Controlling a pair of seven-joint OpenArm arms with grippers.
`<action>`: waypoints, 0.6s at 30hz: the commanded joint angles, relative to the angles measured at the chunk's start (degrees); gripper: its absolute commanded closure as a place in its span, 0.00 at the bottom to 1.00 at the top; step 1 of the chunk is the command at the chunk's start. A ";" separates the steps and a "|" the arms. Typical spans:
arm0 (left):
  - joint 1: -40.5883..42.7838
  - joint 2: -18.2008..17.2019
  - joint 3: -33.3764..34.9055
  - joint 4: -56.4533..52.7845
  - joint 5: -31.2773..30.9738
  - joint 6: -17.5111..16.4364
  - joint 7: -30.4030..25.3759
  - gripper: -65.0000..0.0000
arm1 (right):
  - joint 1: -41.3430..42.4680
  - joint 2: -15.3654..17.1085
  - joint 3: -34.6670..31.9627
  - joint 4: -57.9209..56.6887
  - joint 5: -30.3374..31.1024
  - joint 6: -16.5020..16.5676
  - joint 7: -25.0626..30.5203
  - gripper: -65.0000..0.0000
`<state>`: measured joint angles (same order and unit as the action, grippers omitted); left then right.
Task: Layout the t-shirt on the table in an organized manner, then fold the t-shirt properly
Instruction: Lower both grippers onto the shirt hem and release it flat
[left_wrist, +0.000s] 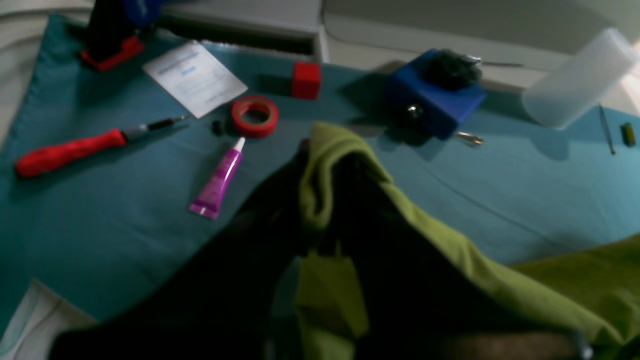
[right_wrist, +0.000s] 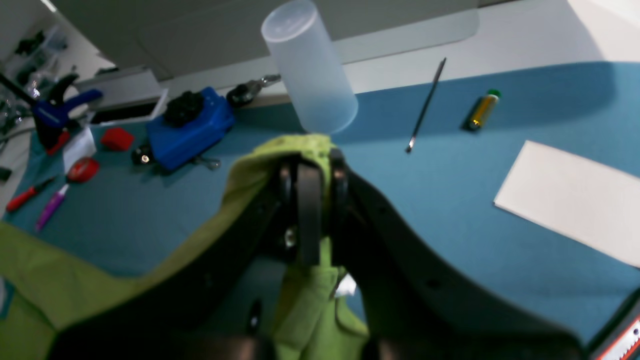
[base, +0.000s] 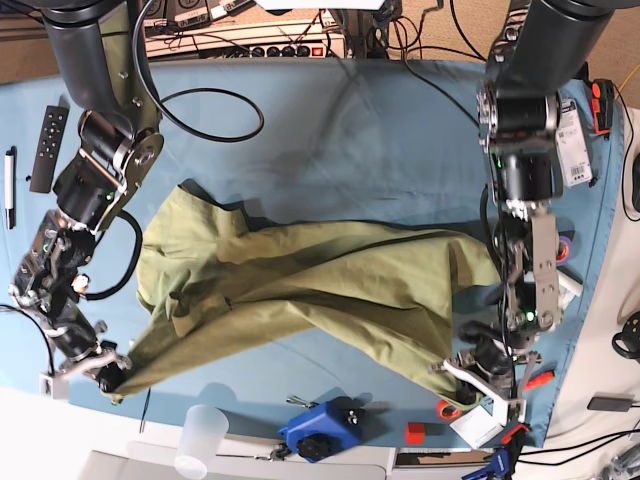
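Base view: an olive-green t-shirt (base: 310, 285) stretches in mid-air across the teal table (base: 380, 140), pinched at both ends — the left hand (base: 470, 372) clamps one corner near a red tape roll (left_wrist: 254, 116) and purple tube (left_wrist: 218, 181), while the right hand (base: 108, 375) grips the opposite corner beside a translucent cup (right_wrist: 310, 67). A blue box (base: 322, 428) sits at the table's near edge between them.

one t-shirt (base: 300, 280), one tape roll (left_wrist: 254, 116), one purple tube (left_wrist: 218, 180). two grippers: left gripper (left_wrist: 325, 165), right gripper (right_wrist: 310, 165). one clear cup (right_wrist: 310, 70).
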<state>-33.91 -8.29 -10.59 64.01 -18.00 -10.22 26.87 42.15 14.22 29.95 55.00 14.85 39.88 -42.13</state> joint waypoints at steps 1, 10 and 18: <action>-3.37 -0.28 -0.04 -0.92 -0.61 -0.35 -2.12 1.00 | 2.84 0.87 -0.44 0.13 0.42 0.12 3.50 1.00; -8.55 -0.28 -0.02 -12.85 -0.59 -0.66 -10.40 0.98 | 3.72 0.87 -10.25 -1.40 -12.33 -0.92 15.10 0.88; -8.81 -0.46 -0.04 -12.85 0.92 -4.26 -10.16 0.39 | 3.74 0.87 -14.21 -1.40 -12.98 -6.29 20.02 0.51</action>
<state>-40.38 -8.43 -10.57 50.02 -16.69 -14.24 18.00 43.51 14.31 15.70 52.69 0.86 33.87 -23.94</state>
